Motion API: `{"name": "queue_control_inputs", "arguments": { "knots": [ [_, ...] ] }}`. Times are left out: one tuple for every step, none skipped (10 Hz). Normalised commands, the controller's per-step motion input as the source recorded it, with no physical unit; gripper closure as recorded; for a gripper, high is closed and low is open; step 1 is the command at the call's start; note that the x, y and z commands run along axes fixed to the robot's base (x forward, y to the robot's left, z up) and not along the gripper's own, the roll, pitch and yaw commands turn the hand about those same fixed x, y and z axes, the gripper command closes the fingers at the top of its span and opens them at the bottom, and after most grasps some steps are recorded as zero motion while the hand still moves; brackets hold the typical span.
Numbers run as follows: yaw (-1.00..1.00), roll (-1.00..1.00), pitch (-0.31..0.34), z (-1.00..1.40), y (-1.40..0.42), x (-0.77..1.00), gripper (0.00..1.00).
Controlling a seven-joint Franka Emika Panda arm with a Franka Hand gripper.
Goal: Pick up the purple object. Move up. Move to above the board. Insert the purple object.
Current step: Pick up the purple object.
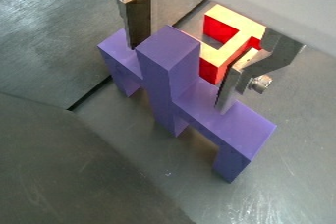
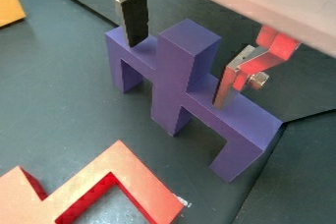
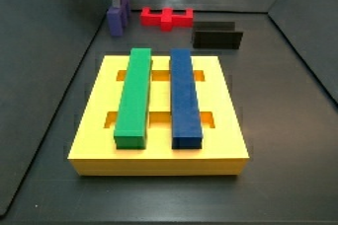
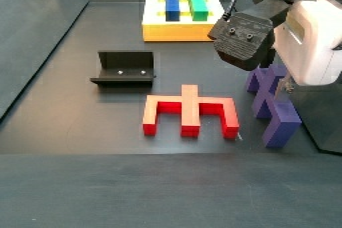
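Dark gray tabletop (image 2: 53, 100), gripper (image 2: 184, 56) low over purple object (image 2: 197, 100), fingers spread on both sides, not squeezing, red block (image 4: 190, 113) beside it, yellow board (image 3: 158, 120) well apart

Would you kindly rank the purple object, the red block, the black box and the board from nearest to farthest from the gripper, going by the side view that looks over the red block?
The gripper stands over the purple object.
1. Purple object: directly beneath the gripper, between its fingers.
2. Red block: on the floor beside the purple object.
3. Black box: nearer than the board.
4. Board: farthest from the gripper.
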Motion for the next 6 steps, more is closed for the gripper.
{"name": "queue_control_inputs", "arguments": {
  "knots": [
    [-0.07, -0.1, 0.0, 0.0, 0.01, -0.07, 0.0],
    [0.0, -0.05, -0.016, 0.0, 0.0, -0.07, 0.0],
    [0.0, 0.0, 0.0, 0.0, 0.0, 0.0, 0.0],
    [0.0, 0.0, 0.0, 0.0, 0.0, 0.0, 1.0],
    [0.0, 0.0, 0.0, 0.0, 0.0, 0.0, 1.0],
    [0.0, 0.0, 0.0, 0.0, 0.0, 0.0, 1.0]
  ]
}}
